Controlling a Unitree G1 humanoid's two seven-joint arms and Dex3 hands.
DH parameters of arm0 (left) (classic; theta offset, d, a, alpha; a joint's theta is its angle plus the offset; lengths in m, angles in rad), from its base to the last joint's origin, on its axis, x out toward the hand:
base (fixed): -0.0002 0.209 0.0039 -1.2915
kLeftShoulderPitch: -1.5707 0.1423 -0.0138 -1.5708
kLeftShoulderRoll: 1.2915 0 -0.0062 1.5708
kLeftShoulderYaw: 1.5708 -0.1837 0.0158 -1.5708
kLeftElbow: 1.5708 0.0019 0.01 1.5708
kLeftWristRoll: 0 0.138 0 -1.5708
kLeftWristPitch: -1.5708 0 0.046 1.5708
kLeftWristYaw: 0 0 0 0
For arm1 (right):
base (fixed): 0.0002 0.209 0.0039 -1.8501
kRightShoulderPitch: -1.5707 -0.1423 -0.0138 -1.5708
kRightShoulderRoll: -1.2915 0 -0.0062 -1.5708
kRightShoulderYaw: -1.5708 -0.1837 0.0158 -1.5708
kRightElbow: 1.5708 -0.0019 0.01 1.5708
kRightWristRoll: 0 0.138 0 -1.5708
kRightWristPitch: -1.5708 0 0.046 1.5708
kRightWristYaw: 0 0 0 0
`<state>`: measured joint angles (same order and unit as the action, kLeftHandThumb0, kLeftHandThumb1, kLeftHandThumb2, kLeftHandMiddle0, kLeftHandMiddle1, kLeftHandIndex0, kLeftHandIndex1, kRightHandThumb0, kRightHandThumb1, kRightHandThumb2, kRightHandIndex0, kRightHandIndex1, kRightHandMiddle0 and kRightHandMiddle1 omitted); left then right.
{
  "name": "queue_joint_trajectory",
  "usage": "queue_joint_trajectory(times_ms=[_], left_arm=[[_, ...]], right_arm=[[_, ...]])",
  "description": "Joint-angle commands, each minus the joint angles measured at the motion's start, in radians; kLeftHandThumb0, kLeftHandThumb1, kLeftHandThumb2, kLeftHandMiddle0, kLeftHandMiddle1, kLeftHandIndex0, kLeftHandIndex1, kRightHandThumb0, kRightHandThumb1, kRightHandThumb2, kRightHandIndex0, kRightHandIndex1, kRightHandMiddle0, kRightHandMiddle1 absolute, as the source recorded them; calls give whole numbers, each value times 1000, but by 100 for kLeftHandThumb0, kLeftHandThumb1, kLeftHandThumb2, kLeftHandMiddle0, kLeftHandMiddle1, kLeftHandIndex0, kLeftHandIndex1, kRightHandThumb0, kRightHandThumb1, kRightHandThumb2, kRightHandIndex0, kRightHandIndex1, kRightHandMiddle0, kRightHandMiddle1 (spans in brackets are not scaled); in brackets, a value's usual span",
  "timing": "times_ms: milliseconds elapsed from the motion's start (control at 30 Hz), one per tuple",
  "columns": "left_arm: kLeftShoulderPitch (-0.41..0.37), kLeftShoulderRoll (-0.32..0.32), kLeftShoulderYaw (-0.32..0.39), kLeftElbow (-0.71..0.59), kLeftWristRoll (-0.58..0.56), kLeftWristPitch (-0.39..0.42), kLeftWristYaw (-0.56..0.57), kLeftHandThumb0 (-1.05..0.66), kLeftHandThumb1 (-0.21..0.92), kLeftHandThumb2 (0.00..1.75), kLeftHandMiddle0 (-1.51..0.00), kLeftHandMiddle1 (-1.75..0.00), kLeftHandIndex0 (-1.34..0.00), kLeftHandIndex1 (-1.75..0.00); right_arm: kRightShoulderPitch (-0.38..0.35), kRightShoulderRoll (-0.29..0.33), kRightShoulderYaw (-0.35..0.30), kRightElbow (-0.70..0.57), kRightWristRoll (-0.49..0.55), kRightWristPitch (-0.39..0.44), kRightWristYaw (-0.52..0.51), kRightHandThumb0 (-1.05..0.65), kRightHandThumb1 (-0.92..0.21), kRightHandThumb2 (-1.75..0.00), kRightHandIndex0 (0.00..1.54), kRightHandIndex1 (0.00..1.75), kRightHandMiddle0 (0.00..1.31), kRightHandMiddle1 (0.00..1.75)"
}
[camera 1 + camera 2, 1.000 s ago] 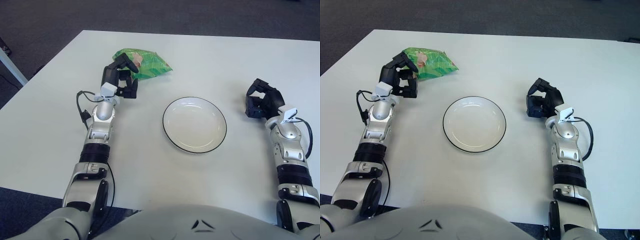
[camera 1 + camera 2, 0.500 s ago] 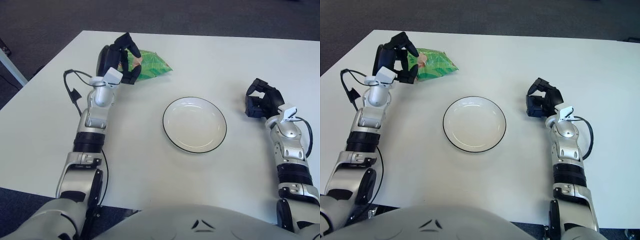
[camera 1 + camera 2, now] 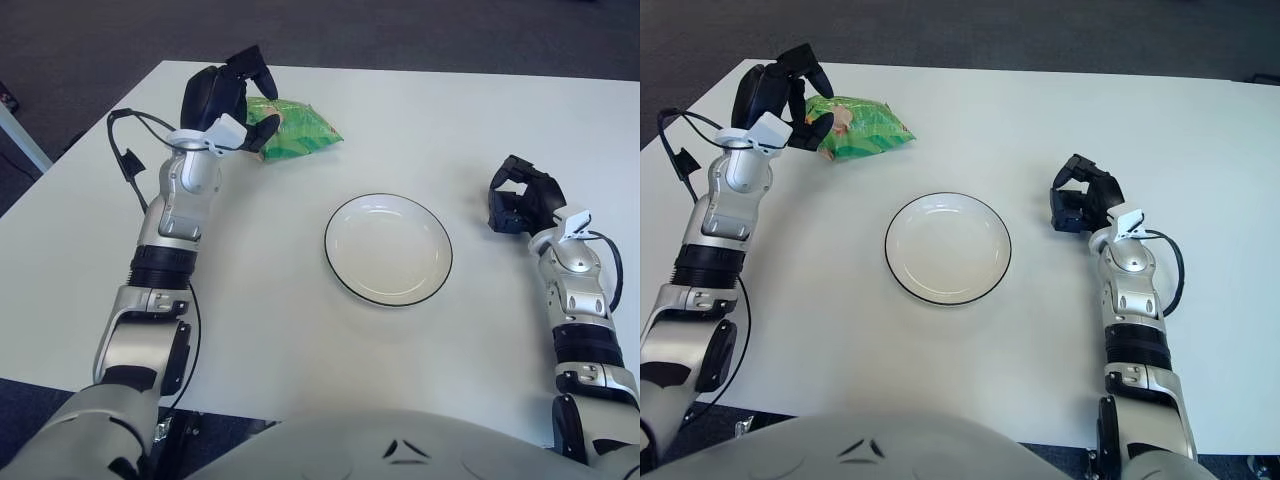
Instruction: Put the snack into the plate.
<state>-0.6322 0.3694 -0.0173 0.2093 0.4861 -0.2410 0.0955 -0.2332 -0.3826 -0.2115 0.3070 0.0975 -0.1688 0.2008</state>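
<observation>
The left robot hand point(image 3: 228, 100) had drawn back toward the far left corner of the white table point(image 3: 300, 330), and it now sat at the left end of the green snack bag point(image 3: 293, 127), its dark fingers point(image 3: 262, 136) spread loosely over that end rather than clamped on it. A second before, the same hand had been lower and nearer the robot, curled down over the bag's near edge; half a second before, it was partway along that same path. The forearm had swung outward with it, so the arm now ran straighter up the left side of the table.

The bag itself had barely shifted through all this. It still lay flat on the table, up and to the left of the plate point(image 3: 388, 249) and well apart from it. The plate stayed empty.

To my eye that meant no grip had been won yet: the hand looked to be repositioning for a better hold from the end of the bag, and the carry to the plate was all still to come.

The right robot hand point(image 3: 520, 200) showed to the right of the plate, fingers curled, holding nothing, unmoved across all three moments.
</observation>
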Motion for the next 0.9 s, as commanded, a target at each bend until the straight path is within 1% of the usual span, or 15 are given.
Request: queue_joint_trajectory(times_ms=[0, 67, 100, 167, 267, 333, 400, 500, 533, 567, 600, 633, 700, 800, 867], left_arm=[[-92, 28, -35, 44, 31, 12, -23, -47, 37, 125, -110, -174, -57, -175], [-140, 27, -59, 96, 45, 16, -28, -44, 48, 111, -72, -175, -49, -175], [-160, 32, -71, 119, 48, 10, -38, -44, 49, 109, -67, -175, -47, -175], [-203, 41, -91, 182, 50, -8, -55, -41, 62, 93, -41, -171, -38, -175], [-280, 48, -123, 312, 55, -44, -65, -71, 79, 73, -24, -167, -13, -162], [-364, 56, -167, 473, 90, -89, -46, -79, 84, 67, -19, -162, -7, -153], [-401, 69, -196, 543, 116, -118, -34, -85, 89, 61, -13, -153, -3, -137], [-465, 81, -252, 656, 171, -136, -26, -90, 91, 60, -8, -143, -1, -121], [-487, 81, -267, 694, 183, -142, -25, -91, 91, 60, -5, -129, 0, -113], [-514, 79, -283, 739, 196, -146, -26, -92, 92, 60, -4, -124, 0, -110], [-533, 77, -295, 773, 205, -151, -25, -93, 92, 61, -3, -103, 0, -102], [-552, 77, -309, 805, 215, -153, -25, -93, 92, 61, -2, -95, 0, -99], [-591, 73, -339, 866, 239, -148, -30, -95, 92, 62, -1, -68, 0, -87], [-652, 61, -391, 958, 280, -132, -31, -99, 92, 64, 0, -41, 0, -71], [-676, 53, -417, 998, 295, -133, -23, -102, 92, 67, 0, -31, 0, -63]], right_arm=[[15, 5, 15, 22, -15, 33, 4, -48, -33, -131, 128, 175, 61, 175], [13, 6, 16, 22, -15, 36, 2, -48, -33, -131, 128, 175, 61, 175], [13, 7, 17, 20, -15, 39, 1, -48, -33, -131, 128, 175, 61, 175], [12, 9, 19, 18, -14, 43, 1, -48, -33, -131, 127, 175, 61, 175], [12, 11, 22, 11, -15, 50, -2, -48, -33, -131, 127, 175, 61, 175], [17, 14, 26, -4, -16, 58, -4, -48, -33, -130, 126, 175, 60, 175], [22, 16, 28, -19, -14, 63, -5, -48, -34, -130, 126, 175, 60, 175], [25, 20, 28, -28, -9, 64, -5, -48, -34, -129, 125, 175, 60, 175], [26, 21, 29, -30, -8, 64, -5, -48, -34, -129, 125, 175, 59, 175], [27, 22, 30, -32, -9, 64, -6, -48, -35, -129, 125, 175, 59, 175], [28, 23, 30, -34, -9, 65, -7, -48, -35, -129, 125, 175, 59, 175], [30, 25, 32, -36, -10, 65, -8, -48, -35, -129, 125, 175, 59, 175], [35, 28, 36, -42, -12, 66, -10, -47, -35, -128, 126, 175, 59, 175], [48, 30, 44, -70, -9, 79, -4, -47, -35, -128, 126, 175, 59, 175], [58, 29, 48, -92, -3, 88, 7, -47, -36, -128, 126, 175, 59, 175]])
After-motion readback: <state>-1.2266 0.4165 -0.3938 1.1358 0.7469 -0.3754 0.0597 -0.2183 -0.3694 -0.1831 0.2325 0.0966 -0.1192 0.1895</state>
